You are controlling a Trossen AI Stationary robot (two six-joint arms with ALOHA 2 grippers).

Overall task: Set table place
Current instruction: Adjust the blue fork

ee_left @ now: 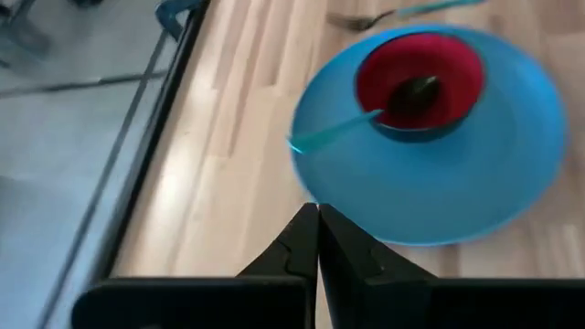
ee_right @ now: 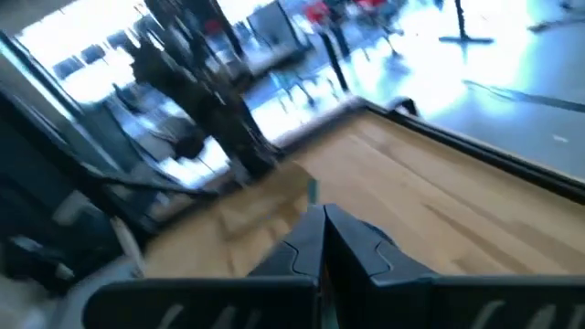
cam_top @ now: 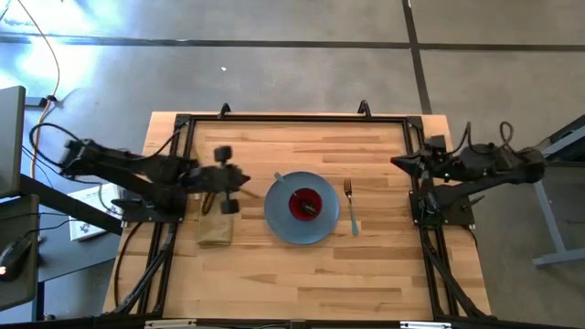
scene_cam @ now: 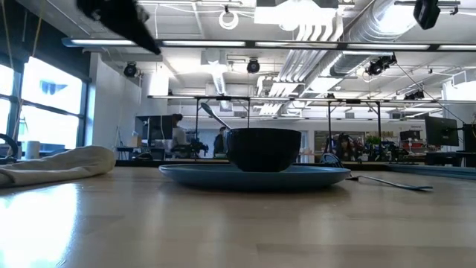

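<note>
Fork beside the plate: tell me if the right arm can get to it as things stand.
Probably yes. The fork lies on bare wood on the plate's right, and nothing stands between it and the right hand, which is shut near the table's right edge.

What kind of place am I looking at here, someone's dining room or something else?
Probably a robotics lab or workshop, not a home. Exposed ceiling ducts hang over workbenches and a person, the floor is bare concrete, and the table with its plate sits between two mounted arms.

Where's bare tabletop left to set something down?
Bare wood runs along the table's near edge, below the plate, and along the far edge. Crowded mid-table: tan cloth, plate with red bowl and spoon, fork.
</note>
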